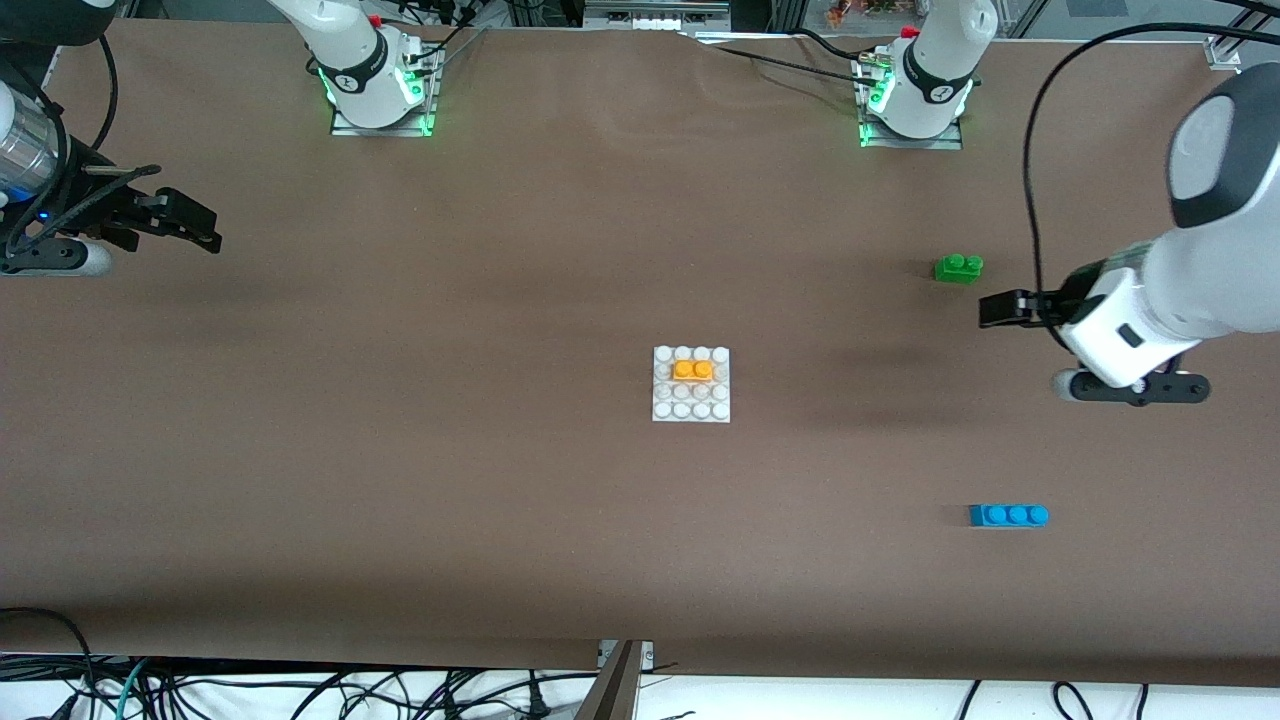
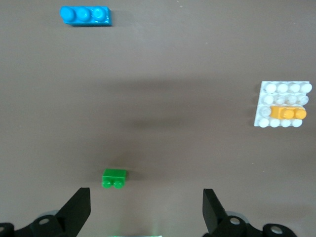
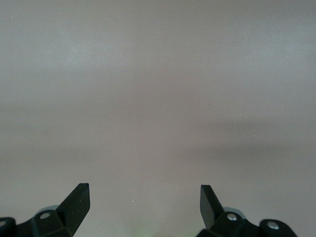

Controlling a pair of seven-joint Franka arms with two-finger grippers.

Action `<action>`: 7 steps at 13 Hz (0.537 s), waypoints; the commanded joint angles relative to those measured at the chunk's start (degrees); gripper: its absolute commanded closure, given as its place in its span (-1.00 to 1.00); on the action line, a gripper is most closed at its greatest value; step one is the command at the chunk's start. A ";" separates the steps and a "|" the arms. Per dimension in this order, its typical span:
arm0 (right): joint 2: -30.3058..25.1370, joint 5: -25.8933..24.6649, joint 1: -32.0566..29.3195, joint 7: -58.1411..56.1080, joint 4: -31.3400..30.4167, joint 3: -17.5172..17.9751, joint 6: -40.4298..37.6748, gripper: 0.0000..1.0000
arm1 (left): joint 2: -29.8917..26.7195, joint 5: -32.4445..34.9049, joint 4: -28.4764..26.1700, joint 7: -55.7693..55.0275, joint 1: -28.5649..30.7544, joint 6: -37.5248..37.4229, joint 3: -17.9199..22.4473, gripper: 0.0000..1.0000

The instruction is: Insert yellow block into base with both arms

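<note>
The yellow block sits pressed onto the studs of the white base at the middle of the brown table, in the second row from the base's edge farthest from the front camera. The left gripper hangs with its fingers spread wide and empty over the table's left-arm end, close to the green brick, and the blue brick lies nearer the front camera. The right gripper hangs over bare table at the right arm's end, fingers likewise wide apart and holding nothing.
</note>
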 commanded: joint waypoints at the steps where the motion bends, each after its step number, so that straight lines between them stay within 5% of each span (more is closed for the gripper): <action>1: -0.04 -0.48 -0.23 0.65 0.46 0.21 -0.32 -0.98 | -6.71 2.30 -9.02 2.04 0.81 7.77 -0.76 -1.00; 5: -0.04 -0.48 -0.23 0.65 0.46 0.21 -0.32 -0.98 | -21.37 3.46 -30.10 1.95 2.30 20.80 -0.76 -1.00; 7: -0.04 -0.48 -0.23 0.65 0.46 0.21 -0.32 -0.98 | -22.90 3.81 -31.91 1.95 1.52 21.25 -0.59 -1.00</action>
